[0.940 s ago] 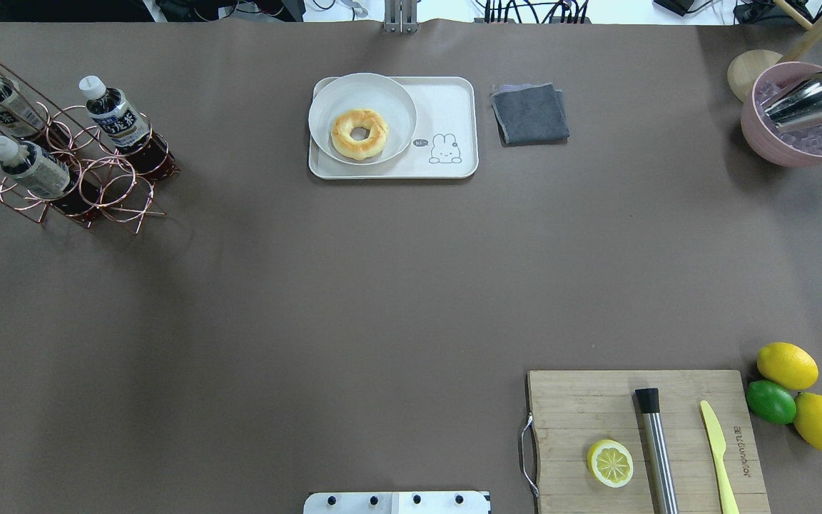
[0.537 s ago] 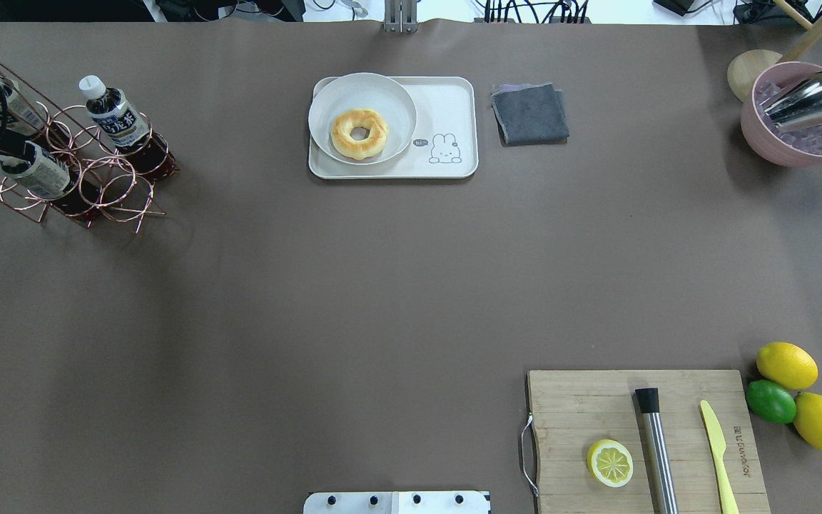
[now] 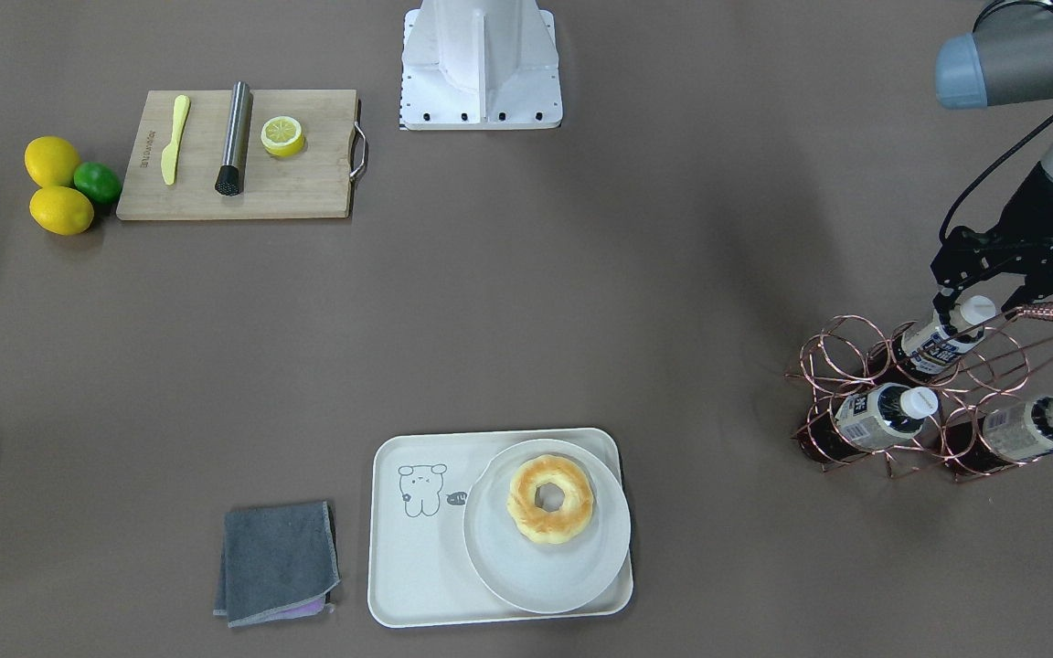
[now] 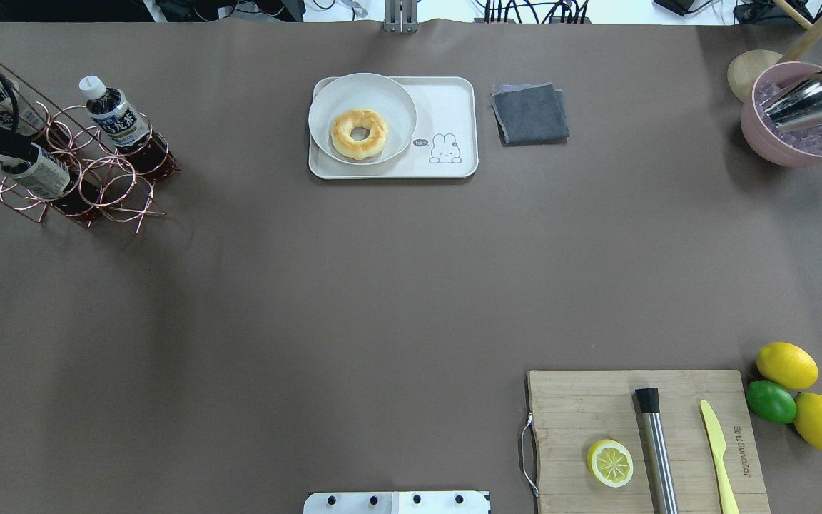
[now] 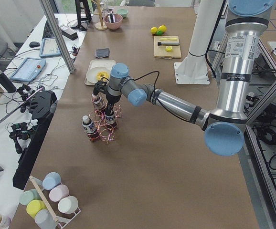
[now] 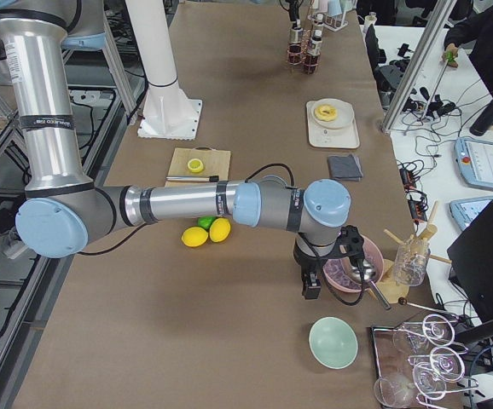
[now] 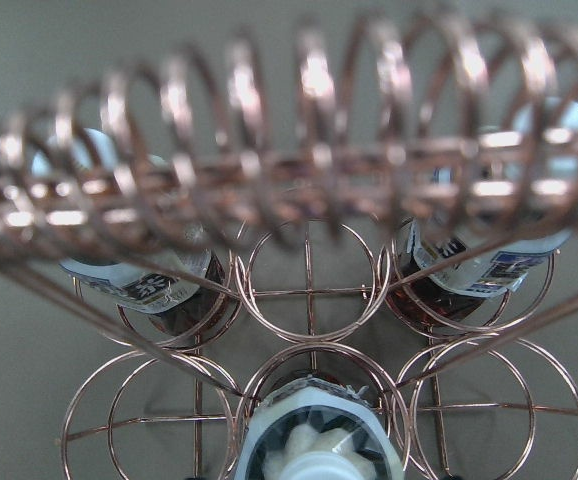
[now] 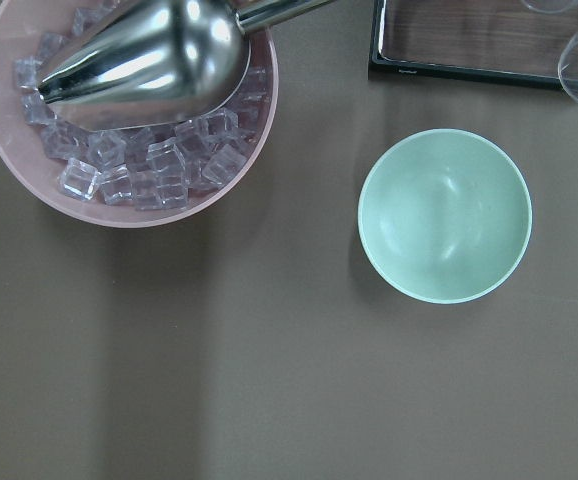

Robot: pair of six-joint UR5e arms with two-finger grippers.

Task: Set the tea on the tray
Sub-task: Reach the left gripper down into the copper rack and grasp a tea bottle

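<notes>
step: grasp pending | L gripper (image 3: 975, 296) hung spread astride cap (image 3: 977, 311) of tea (image 3: 936, 345), in wire rack (image 3: 824, 361), frame mid-right | next prob needed: clench, straight lift, carry to tray (image 3: 417, 557) bare side, lower centre

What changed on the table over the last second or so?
The left pincer came in from the left edge of the overhead view. It now hangs open over the cap of the tea nearest the robot in the copper rack. No hold shows yet, and that bottle has not moved. The tray and everything else stayed put.
</notes>
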